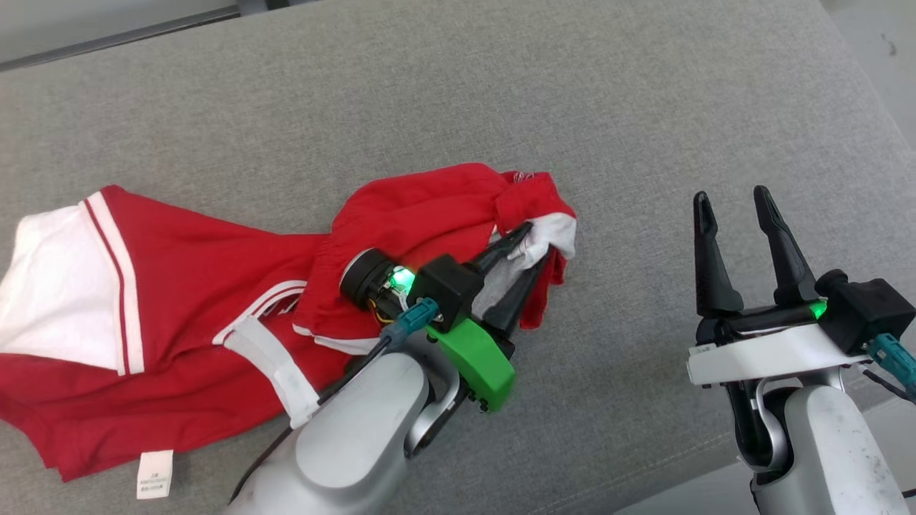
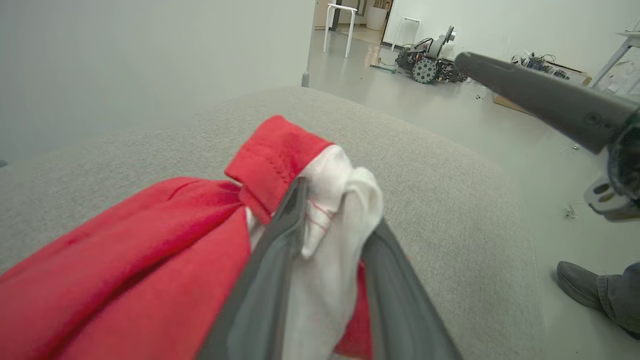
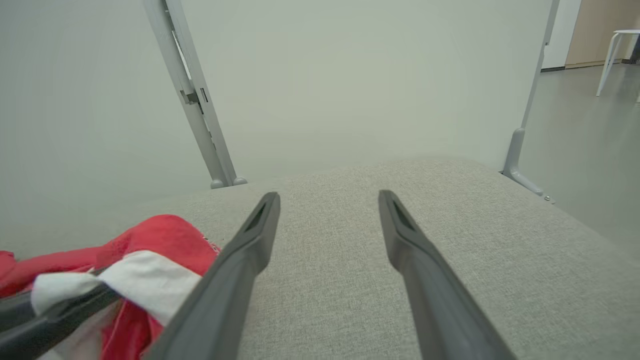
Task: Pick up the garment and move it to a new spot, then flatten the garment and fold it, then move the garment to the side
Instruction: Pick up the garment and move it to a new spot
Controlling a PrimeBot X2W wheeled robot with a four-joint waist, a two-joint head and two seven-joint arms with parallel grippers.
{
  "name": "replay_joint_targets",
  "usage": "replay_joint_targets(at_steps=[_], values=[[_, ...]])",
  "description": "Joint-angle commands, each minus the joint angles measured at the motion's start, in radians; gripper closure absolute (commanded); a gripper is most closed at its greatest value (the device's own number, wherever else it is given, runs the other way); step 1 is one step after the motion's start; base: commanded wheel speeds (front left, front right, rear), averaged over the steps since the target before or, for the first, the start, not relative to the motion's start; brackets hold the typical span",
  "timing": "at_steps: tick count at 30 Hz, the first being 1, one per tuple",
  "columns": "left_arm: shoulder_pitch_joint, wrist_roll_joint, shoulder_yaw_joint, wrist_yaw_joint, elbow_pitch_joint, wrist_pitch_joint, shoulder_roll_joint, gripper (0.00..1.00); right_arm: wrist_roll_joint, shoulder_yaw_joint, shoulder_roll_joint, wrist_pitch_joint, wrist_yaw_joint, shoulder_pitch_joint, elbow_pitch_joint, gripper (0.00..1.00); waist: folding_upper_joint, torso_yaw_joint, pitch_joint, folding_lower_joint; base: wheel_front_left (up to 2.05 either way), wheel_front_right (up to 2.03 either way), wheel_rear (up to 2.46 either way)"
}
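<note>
Left claw (image 1: 537,242) straddles the garment's (image 1: 193,286) white fold, clenched or released I cannot tell; it lies crumpled on the grey cushion (image 1: 572,86), not yet flattened, folded or moved aside.

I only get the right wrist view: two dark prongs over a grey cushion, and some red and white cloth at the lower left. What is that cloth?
Observer: One end of a red garment with white trim. The head view shows the rest lying out to the left along the cushion.
Operator: Is something holding it?
Observer: The left wrist view shows a white fold lying between the left arm's fingers. I cannot tell whether the jaws pinch it.
Operator: Anyone nearby?
Observer: In the left wrist view, a person's shoe is on the floor beside the cushion.
</note>
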Motion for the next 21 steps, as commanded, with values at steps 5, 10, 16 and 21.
replay_joint_targets(at_steps=[5,10,16,21], values=[[-0.042,0.018,-0.010,0.033,-0.014,-0.038,0.004,0.00,-0.016,0.001,0.001,-0.015,-0.001,-0.014,0.015,0.00,-0.0001,0.000,0.009,0.0000,0.00,0.00,0.00],[-0.001,0.030,0.038,0.078,-0.085,-0.054,0.030,0.00,-0.035,-0.009,0.001,-0.004,-0.001,0.005,0.011,0.00,-0.0001,0.066,-0.045,0.0000,0.00,0.00,0.00],[0.093,0.002,0.185,0.172,-0.189,-0.056,0.106,0.00,-0.052,-0.026,-0.012,0.026,-0.001,0.031,-0.018,0.00,-0.0001,0.156,-0.093,0.0000,0.00,0.00,0.00],[0.194,-0.016,0.340,0.235,-0.245,-0.055,0.172,0.00,-0.060,-0.028,-0.019,0.055,-0.001,0.055,-0.040,0.00,-0.0001,0.212,-0.126,0.0000,0.00,0.00,0.00]])
